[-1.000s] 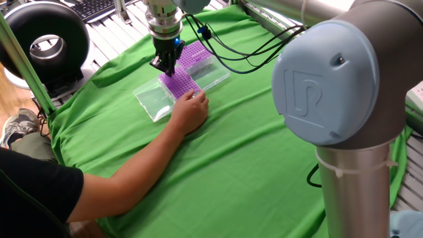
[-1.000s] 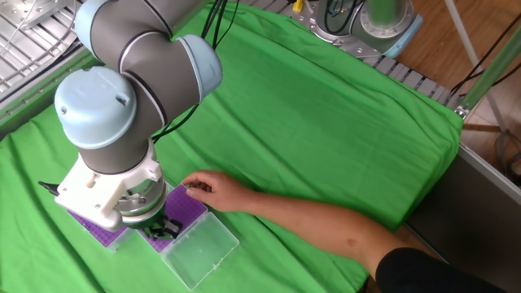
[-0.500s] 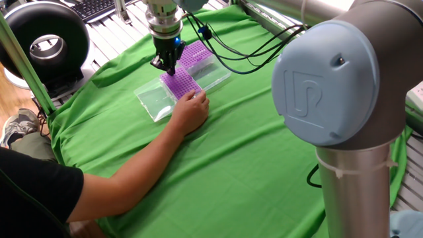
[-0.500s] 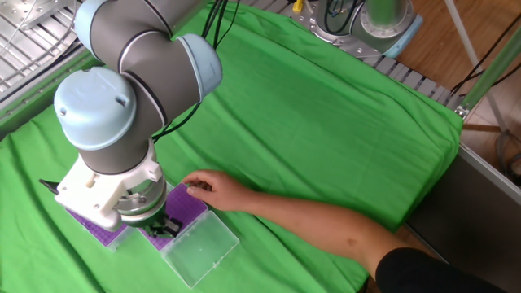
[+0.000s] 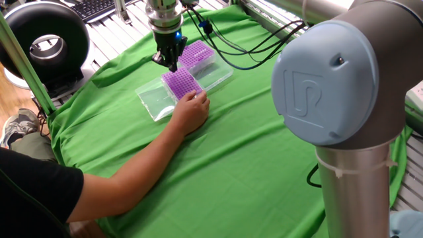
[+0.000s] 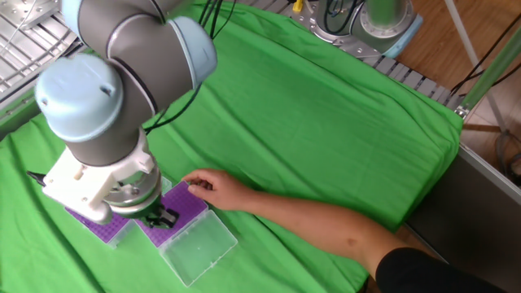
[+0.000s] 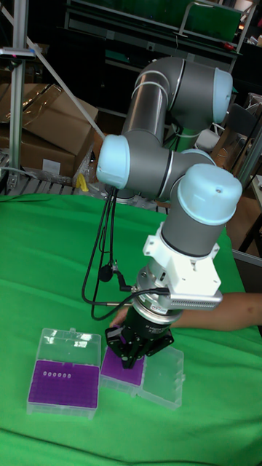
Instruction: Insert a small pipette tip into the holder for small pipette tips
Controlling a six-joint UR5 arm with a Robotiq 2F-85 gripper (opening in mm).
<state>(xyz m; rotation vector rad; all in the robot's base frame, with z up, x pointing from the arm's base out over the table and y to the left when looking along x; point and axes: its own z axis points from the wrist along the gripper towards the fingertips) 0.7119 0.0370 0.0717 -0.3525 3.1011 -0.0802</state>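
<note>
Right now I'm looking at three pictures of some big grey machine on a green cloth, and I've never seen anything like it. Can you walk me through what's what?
The grey and pale blue machine is a robot arm. At its end is a black grasping tool with two fingers. Two cameras look down at the table from opposite sides; the tall picture faces the arm from above and in front.

The table is covered by a green cloth. On it lie two clear plastic boxes with lids open, each holding a purple rack of tiny holes. The tool hangs over the nearer rack; the other rack sits beside it. A person's hand rests at the first box's edge, steadying it.

Whether the tool holds a pipette tip is too small to see.
</note>
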